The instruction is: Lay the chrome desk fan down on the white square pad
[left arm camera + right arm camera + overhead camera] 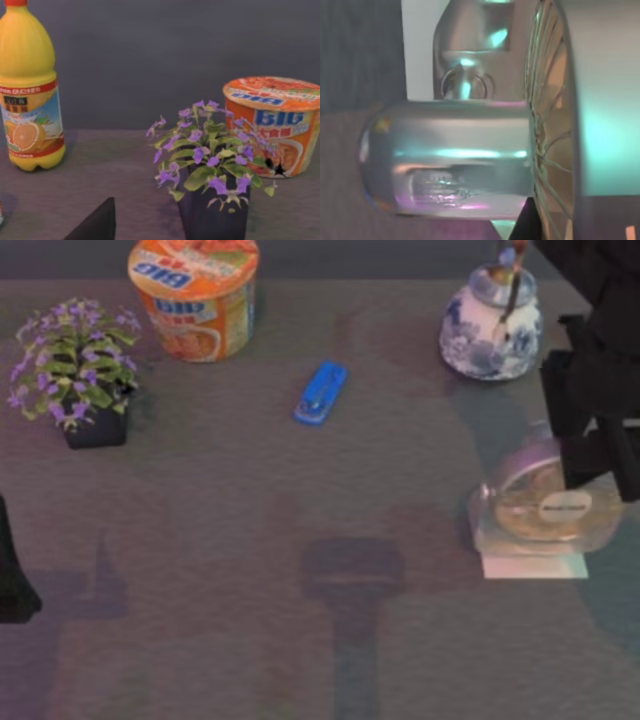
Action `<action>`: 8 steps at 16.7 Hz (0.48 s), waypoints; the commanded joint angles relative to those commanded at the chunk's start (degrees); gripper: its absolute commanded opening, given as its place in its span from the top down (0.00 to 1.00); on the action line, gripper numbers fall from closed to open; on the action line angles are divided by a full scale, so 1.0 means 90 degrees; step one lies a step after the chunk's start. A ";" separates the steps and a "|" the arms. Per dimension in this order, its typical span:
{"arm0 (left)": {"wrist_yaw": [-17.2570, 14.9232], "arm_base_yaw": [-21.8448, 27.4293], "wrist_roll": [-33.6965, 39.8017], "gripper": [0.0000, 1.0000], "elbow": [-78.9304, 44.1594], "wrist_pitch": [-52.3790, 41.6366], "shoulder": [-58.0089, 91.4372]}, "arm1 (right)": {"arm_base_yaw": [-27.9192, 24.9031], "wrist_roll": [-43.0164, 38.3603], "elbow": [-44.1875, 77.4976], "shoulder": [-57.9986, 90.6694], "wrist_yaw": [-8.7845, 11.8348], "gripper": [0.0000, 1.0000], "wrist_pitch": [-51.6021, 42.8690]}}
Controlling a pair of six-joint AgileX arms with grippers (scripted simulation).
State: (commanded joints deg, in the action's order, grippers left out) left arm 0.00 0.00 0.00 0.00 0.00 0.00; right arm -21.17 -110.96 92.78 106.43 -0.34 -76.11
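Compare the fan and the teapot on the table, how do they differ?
The fan is shiny chrome with a golden inside; the teapot is blue-and-white porcelain. The fan sits on the white pad, under the right arm; the teapot stands on the bare table, farther back. Both are on the table's right side.

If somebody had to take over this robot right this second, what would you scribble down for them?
Right gripper: at the table's right side, just above the fan; whether it grips or has let go cannot be seen.
Left arm: parked at the left edge, idle.
Chrome desk fan: over the white square pad, grille facing the table's near side, covering most of it; only the pad's near edge shows.
Done: fan brought onto the pad.
Left: confirm it rests there, release it, pull the right arm away. The teapot stands close behind, so retreat carefully.
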 joint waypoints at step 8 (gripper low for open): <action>0.0000 0.0000 0.0000 0.00 0.0000 0.0000 0.0000 | 0.0024 0.0002 -0.0375 0.0035 0.0006 0.85 0.0406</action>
State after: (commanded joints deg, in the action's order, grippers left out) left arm 0.00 0.00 0.00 0.00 0.00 0.00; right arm -20.95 -110.95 89.41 106.75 -0.29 -72.46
